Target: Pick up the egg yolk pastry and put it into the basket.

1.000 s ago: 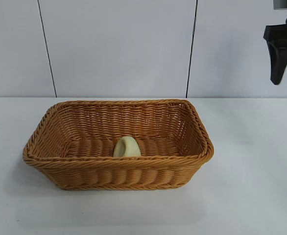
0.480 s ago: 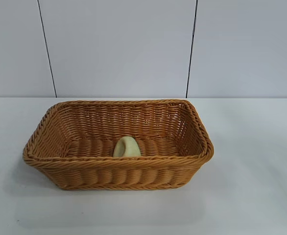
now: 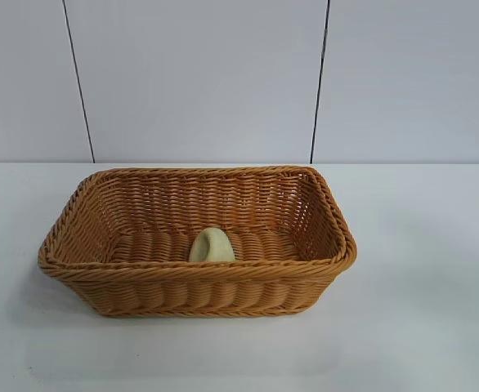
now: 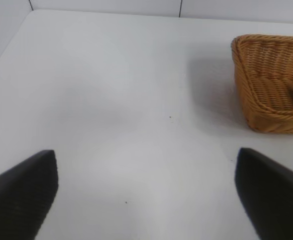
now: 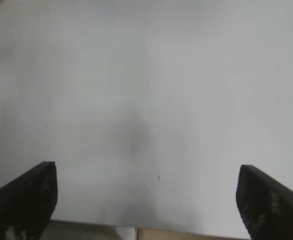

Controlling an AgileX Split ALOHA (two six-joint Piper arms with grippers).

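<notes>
Egg yolk pastry [image 3: 212,246] inside basket [image 3: 199,286], well apart from both empty, wide-open end effectors: left [image 4: 146,192], right [image 5: 146,197].

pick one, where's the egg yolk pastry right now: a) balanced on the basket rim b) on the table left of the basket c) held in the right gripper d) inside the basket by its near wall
d: the egg yolk pastry lies on the floor of the basket, against its near wall.

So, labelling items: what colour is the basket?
Orange-brown woven wicker basket, clearest in the exterior view.
</notes>
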